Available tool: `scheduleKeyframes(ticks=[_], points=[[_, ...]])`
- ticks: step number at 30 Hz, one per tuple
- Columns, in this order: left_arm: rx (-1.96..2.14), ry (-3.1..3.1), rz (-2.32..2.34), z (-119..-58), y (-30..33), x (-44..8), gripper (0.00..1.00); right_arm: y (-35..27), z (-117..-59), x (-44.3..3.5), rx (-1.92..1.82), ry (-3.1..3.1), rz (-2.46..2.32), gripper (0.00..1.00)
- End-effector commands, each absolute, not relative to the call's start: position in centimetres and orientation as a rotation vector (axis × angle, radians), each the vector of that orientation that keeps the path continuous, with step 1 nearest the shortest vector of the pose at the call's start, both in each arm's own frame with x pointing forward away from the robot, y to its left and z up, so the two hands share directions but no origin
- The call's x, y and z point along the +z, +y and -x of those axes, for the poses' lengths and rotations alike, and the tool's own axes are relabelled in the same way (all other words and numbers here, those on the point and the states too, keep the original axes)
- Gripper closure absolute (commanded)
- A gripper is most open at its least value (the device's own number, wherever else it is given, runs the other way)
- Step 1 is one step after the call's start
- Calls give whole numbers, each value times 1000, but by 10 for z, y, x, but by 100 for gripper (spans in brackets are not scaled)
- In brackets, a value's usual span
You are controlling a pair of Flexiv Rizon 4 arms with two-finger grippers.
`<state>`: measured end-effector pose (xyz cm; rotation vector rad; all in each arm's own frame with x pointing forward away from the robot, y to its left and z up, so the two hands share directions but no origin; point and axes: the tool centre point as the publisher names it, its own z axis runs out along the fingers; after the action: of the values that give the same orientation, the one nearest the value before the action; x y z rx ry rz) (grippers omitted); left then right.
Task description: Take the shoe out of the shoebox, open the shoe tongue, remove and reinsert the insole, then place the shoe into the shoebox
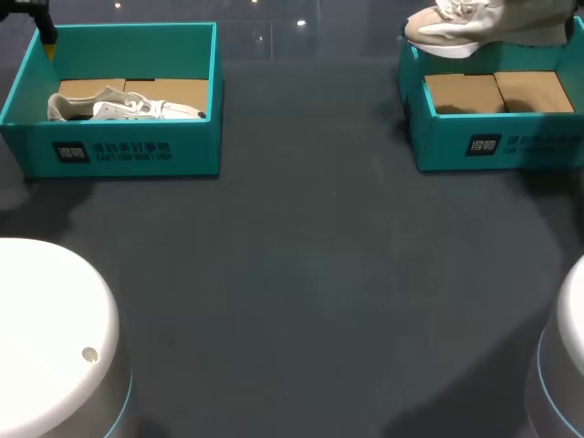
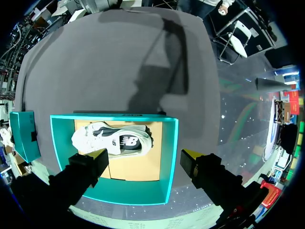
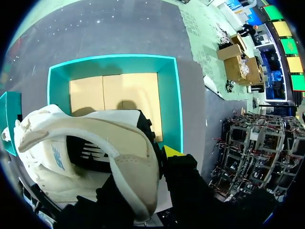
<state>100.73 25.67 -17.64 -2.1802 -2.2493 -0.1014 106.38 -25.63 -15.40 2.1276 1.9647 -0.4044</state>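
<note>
A white and black shoe (image 1: 128, 108) lies on its side in the left teal shoebox (image 1: 128, 151). My left gripper (image 2: 145, 160) hangs open above that box's wall (image 2: 169, 157), over the shoe (image 2: 114, 140); in the head view its yellow tip (image 1: 46, 38) shows at the box's far left corner. A beige shoe (image 1: 465, 27) hangs above the far edge of the right teal shoebox (image 1: 497, 141). My right gripper (image 3: 147, 162) is shut on the heel collar of this shoe (image 3: 86, 138), one finger inside and one outside. The box (image 3: 169, 95) under it holds only cardboard inserts.
Two brown cardboard inserts (image 1: 497, 91) line the right box's floor; similar ones (image 1: 173, 91) lie under the left shoe. Dark table surface (image 1: 310, 274) stretches between and in front of the boxes. My arms' white bases (image 1: 46, 338) stand at the near corners.
</note>
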Motion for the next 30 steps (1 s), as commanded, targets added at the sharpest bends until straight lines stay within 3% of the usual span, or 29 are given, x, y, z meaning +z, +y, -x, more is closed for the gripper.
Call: scheduleKeyframes(ticks=[1,17,30], points=[[-103,-2248,2180,-1007,257,-176,0,-231,-1014,-145,-260,1924,-2016,100],[-103,-2248,2180,-1007,257,-176,0,-124,-908,-144,-231,1915,-2027,100],[-103,-2248,2180,-1007,257,-176,0,-72,-808,-144,-191,1904,-2032,100]])
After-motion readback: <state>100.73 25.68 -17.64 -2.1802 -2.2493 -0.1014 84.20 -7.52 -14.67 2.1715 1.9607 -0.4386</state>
